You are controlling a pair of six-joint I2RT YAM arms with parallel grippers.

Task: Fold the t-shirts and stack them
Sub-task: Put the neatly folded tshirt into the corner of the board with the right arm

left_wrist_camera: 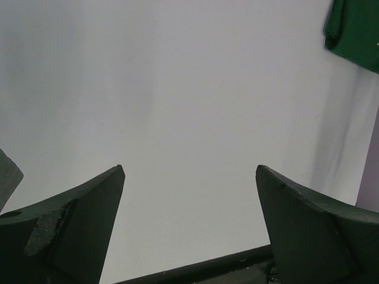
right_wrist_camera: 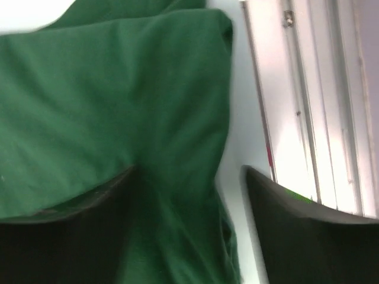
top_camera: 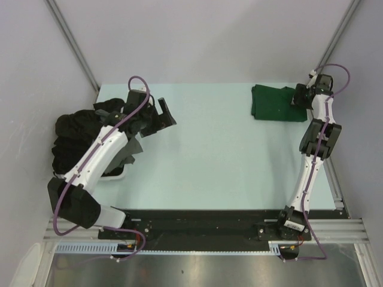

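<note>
At the far right corner of the surface (top_camera: 209, 155), the folded green t-shirt (top_camera: 274, 103) is lying just under your right gripper (right_wrist_camera: 189, 168), its jaws standing spread over the shirt's right edge, pinching nothing. Across at the left edge, the dark t-shirts (top_camera: 75, 134) are sitting heaped just left of your left gripper (top_camera: 158, 116), also gaping wide, on the nearer arm.

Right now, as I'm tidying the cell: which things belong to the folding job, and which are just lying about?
Job:
green tee, folded, far right
dark tees, heaped at left

Lying about:
white bin under that heap
rail at the right edge
</note>
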